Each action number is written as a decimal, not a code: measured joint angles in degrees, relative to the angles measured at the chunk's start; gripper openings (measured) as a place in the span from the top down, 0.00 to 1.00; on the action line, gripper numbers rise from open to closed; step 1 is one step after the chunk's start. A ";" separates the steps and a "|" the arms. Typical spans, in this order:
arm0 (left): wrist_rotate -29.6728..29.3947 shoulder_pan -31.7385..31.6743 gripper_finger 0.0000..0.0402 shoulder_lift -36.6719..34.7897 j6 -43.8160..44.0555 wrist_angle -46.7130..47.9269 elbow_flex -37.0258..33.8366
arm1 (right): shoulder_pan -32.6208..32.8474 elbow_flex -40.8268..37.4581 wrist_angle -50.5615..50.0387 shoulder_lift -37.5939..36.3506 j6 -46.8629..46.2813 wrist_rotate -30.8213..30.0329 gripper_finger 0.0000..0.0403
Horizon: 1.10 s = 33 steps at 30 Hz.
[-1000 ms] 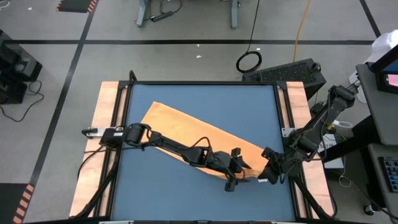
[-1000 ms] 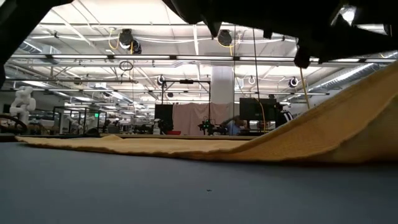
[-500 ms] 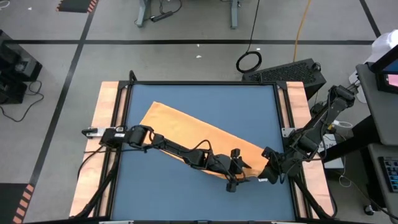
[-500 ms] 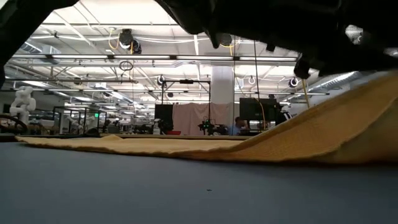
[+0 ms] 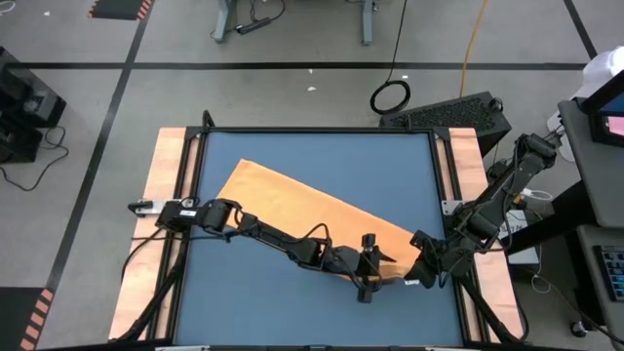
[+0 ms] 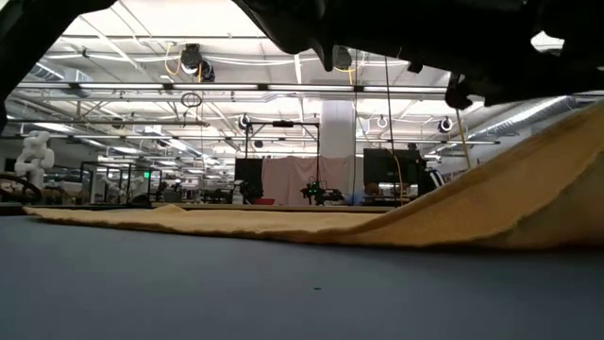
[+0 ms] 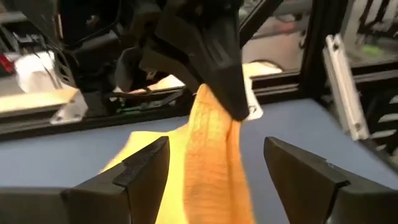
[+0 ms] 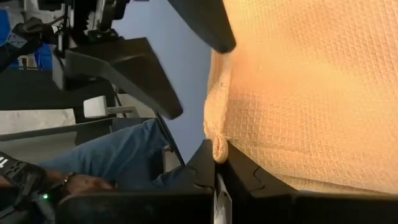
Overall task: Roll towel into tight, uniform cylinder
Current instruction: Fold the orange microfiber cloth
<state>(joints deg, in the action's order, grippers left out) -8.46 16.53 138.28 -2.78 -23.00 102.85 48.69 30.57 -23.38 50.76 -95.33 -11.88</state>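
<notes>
On the blue mat of the wood-edged table [image 5: 168,195], the soft orange-yellow waffle-weave towel [image 5: 292,200] lies as a long diagonal band, running from the far left part of the mat down toward the near right corner. Most of it is flat, but from table height we can see its right end [image 6: 528,194] ramping up off the surface, so that corner is clearly being lifted.

That lift comes from the right gripper [image 5: 414,274], sitting near the table's right edge. Its fingers are clamped shut on the corner of the cloth; the right wrist camera shows a bunched fold of fabric pinched right at the dark fingers [image 8: 249,180]. We reckon it's holding the corner up so there's an edge to tuck under and start the roll from.

The left gripper [image 5: 375,275] has its arm stretched across the mat along the towel, and its two dark fingers [image 7: 140,171] stand wide apart with the raised strip of cloth between them, not squeezing anything. In that same view the other arm's closed tip [image 7: 230,102] hangs just ahead, holding the cloth's top. Our guess is the left one is lined up to take a second hold just beside the right one's, so the end can be turned over evenly.

No roll has formed yet as far as we can tell, so this looks like the very start. We can't spot the white tag.

A person's leg in jeans shows beyond the table in the right wrist view [image 8: 118,152].
</notes>
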 joint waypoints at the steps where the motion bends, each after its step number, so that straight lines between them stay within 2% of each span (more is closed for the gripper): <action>1: 0.89 -0.08 0.34 0.10 1.09 0.72 0.00 | 0.00 0.00 -0.03 0.00 0.00 -0.01 1.00; 4: 3.23 -0.09 0.34 0.42 2.01 3.47 -0.01 | 0.00 0.00 -0.05 0.00 0.03 0.00 1.00; 8: 0.30 -0.02 0.34 0.42 -0.59 4.79 -0.02 | -0.01 0.00 -0.04 0.00 0.38 -0.04 1.00; 12: 0.58 -0.18 0.40 0.42 -0.62 4.60 -0.02 | -0.01 0.00 -0.04 0.00 0.39 -0.45 1.00; 16: 2.83 -0.55 0.51 0.42 -0.61 5.56 -0.02 | 0.00 0.00 0.09 0.00 0.41 -0.56 1.00; 22: 6.59 -1.17 0.78 0.42 -0.42 4.96 -0.02 | -0.02 0.00 3.87 0.00 3.04 -1.95 1.00; 24: 6.76 -1.37 0.85 0.42 0.54 4.15 -0.02 | -0.05 0.00 4.65 0.00 3.16 -2.87 1.00; 28: 7.07 -2.15 0.91 0.42 3.88 4.02 -0.02 | -0.37 0.00 5.11 0.00 3.10 -3.04 1.00; 33: 10.70 -3.12 0.98 -0.31 5.48 7.18 -0.03 | -0.37 0.00 4.63 0.00 3.10 -2.95 1.00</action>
<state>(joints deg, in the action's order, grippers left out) 2.24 13.42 137.97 2.70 -15.82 102.82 48.31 30.57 -18.74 50.76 -92.23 -14.83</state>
